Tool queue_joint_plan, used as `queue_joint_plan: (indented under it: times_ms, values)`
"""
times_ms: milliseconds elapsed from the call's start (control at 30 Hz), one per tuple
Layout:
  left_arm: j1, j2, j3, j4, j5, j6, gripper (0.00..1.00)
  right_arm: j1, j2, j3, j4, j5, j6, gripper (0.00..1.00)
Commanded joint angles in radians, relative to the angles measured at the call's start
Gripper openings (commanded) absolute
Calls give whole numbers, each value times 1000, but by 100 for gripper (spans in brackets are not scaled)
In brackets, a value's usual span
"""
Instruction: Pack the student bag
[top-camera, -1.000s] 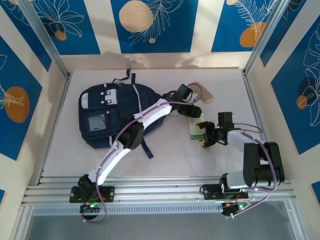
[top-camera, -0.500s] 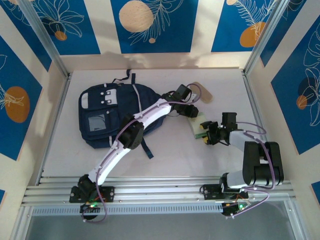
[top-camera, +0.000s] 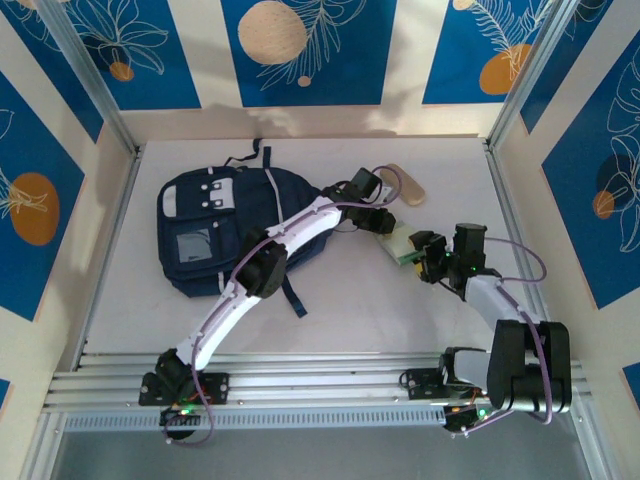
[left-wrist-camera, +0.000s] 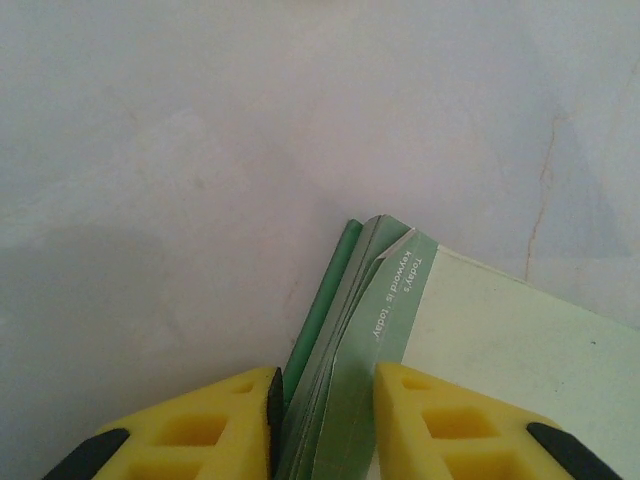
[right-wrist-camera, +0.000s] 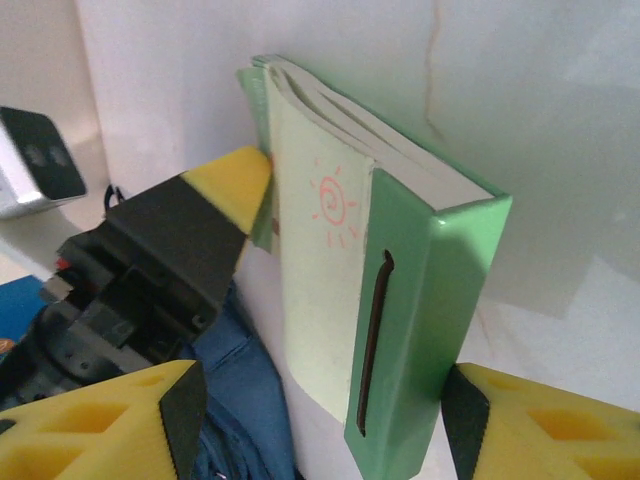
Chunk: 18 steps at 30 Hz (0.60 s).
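Note:
The student bag, a navy backpack with white patches, lies flat at the table's left; its blue fabric shows in the right wrist view. My left gripper reaches past the bag and is shut on one edge of a green notebook, its yellow fingers pressed to both sides of the pages. The notebook stands tilted off the table. From the other side my right gripper straddles the notebook's green spine. It is open: one finger touches the spine, the other stands well apart.
A tan oblong object lies at the back, right of the bag. Dark straps trail from the bag toward the near edge. Patterned walls with metal posts close in the white table.
My left gripper has closed on the notebook, which is now tipped up off the table. My right gripper has swung farther back and right, to the notebook's spine.

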Motion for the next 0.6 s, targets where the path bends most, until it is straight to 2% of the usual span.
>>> queue_joint_plan:
  times_ms: [0,567]
  values:
    - [-34,12,-31,-131,99,12,28,4,-21,0,157,-23,9,66]
    - [-33,7,-65,-108,168,-24,26,31,119,37,275,-13,65,66]
